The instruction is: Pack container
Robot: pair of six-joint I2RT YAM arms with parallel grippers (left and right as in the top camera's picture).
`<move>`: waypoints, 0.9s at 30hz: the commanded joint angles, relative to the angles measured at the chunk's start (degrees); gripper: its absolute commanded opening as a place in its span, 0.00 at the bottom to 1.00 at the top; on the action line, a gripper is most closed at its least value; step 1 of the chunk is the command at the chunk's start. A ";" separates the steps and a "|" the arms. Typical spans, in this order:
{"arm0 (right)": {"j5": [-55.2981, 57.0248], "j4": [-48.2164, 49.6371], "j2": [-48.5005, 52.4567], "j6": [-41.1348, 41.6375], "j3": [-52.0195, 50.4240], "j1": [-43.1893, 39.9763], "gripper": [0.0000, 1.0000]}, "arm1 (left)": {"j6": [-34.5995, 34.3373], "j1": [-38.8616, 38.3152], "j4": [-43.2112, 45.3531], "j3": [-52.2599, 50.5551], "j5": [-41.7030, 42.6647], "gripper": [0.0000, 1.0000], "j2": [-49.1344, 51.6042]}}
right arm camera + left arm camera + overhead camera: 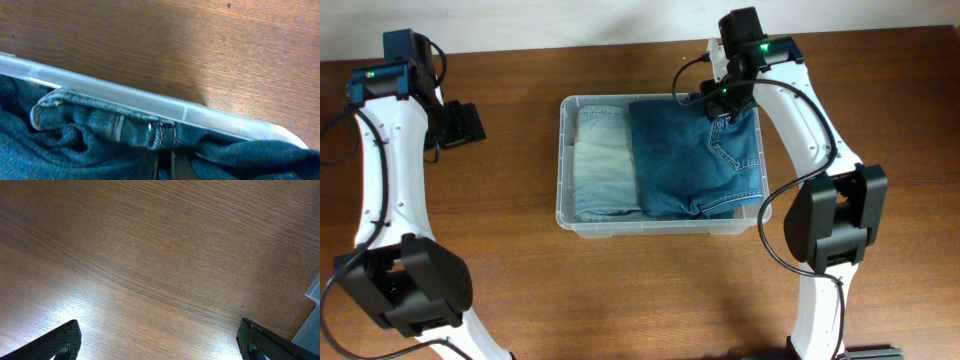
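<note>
**Container holds two denim pieces; right tool at its corner, left tool wide apart**

We see the container (563,170) in the middle of the wooden surface (520,290), with its long sides running left to right in the overhead view. Two folded garments lie side by side inside it. A pale denim piece (605,165) fills the left part. Dark blue jeans (690,160) fill the right part and reach up to the right wall.

The right tool (718,100) is at the container's upper right corner in the overhead view, low over the edge of the dark jeans. From the right wrist we look along the clear rim (125,97), with bare wood beyond it. A bunched waistband (100,125) with stitched seams and a belt loop presses against the inside of that wall. The fingers are only a dark shape at the bottom of this view, but the right tool is together, perhaps clamped on the cloth.

The left tool (463,124) hangs over bare wood, well apart from the container and to its left. In the left wrist view its fingertips (62,341) sit at opposite bottom corners, so the tool is spread wide with nothing between them. A corner of the container shows at the right edge of that view.
</note>
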 commanded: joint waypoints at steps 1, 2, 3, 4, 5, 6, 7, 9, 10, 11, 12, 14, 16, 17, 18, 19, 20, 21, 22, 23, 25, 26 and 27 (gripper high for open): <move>-0.42 -0.35 2.60 -0.07 -1.99 -1.01 0.04 | 0.13 -0.07 -0.04 0.76 -0.44 0.99 -1.40; -0.79 -0.39 2.51 -0.07 -1.81 -1.01 0.04 | 0.13 -0.07 -0.04 0.76 -0.44 0.99 -1.40; -1.38 -0.72 2.45 -0.09 -1.42 -1.01 0.04 | 0.13 -0.07 -0.04 0.76 -0.44 0.99 -1.40; -1.84 -1.07 2.43 -0.11 -1.09 -1.01 0.04 | 0.13 -0.07 -0.04 0.76 -0.44 0.99 -1.40; -2.05 -1.95 2.27 -0.28 -0.39 -1.01 0.04 | 0.13 -0.07 -0.04 0.76 -0.44 1.00 -1.40; -2.01 -2.89 2.12 -0.28 0.46 -1.01 0.04 | 0.13 -0.07 -0.04 0.76 -0.44 0.99 -1.40; -2.01 -3.93 1.90 -0.31 1.66 -1.01 0.04 | 0.13 -0.07 -0.04 0.76 -0.44 0.99 -1.40; -2.01 -6.25 1.38 -0.31 4.96 -1.01 0.05 | 0.13 -0.07 -0.04 0.76 -0.44 1.00 -1.40; -2.01 -7.80 1.03 -0.31 7.45 -1.01 0.05 | 0.13 -0.07 -0.04 0.76 -0.44 0.99 -1.40; -2.01 -9.20 0.79 -0.31 9.73 -1.03 0.05 | 0.13 -0.07 -0.04 0.76 -0.44 0.99 -1.40; -2.01 -11.15 0.46 -0.28 12.79 -1.09 0.05 | 0.13 -0.07 -0.04 0.76 -0.44 0.99 -1.40; -2.05 -15.13 -0.15 -0.26 18.88 -1.11 0.12 | 0.13 -0.07 -0.04 0.76 -0.44 0.99 -1.40; -2.86 -19.43 -0.83 -0.28 24.87 -1.11 0.21 | 0.13 -0.07 -0.04 0.76 -0.44 0.99 -1.40; -3.58 -21.94 -1.27 -0.26 28.20 -1.11 0.26 | 0.13 -0.07 -0.04 0.76 -0.44 0.99 -1.40; -4.46 -24.22 -1.66 -0.26 31.19 -1.11 0.33 | 0.13 -0.07 -0.04 0.76 -0.44 0.99 -1.40; -5.31 -26.10 -2.03 -0.24 33.66 -1.11 0.41 | 0.13 -0.07 -0.04 0.76 -0.44 0.99 -1.40; -6.51 -27.91 -2.45 -0.24 36.13 -1.11 0.49 | 0.13 -0.07 -0.04 0.76 -0.44 0.99 -1.40; -8.00 -30.14 -2.99 -0.22 39.06 -1.11 0.59 | 0.13 -0.07 -0.04 0.76 -0.44 0.99 -1.40; -9.27 -32.30 -3.54 -0.22 41.68 -1.11 0.65 | 0.13 -0.07 -0.04 0.76 -0.44 0.99 -1.40; -10.01 -34.27 -4.04 0.02 43.85 -1.11 0.72 | 0.13 -0.07 -0.04 0.76 -0.44 0.99 -1.40; -11.02 -34.49 -5.53 2.54 45.88 -1.11 0.99 | 0.13 -0.07 -0.04 0.76 -0.44 1.00 -1.40; -12.02 -34.49 -7.52 4.11 45.83 -1.09 0.98 | 0.13 -0.07 -0.04 0.76 -0.44 0.99 -1.40; -12.74 -34.49 -8.76 4.61 45.83 -1.09 0.99 | 0.13 -0.07 -0.04 0.76 -0.44 0.99 -1.40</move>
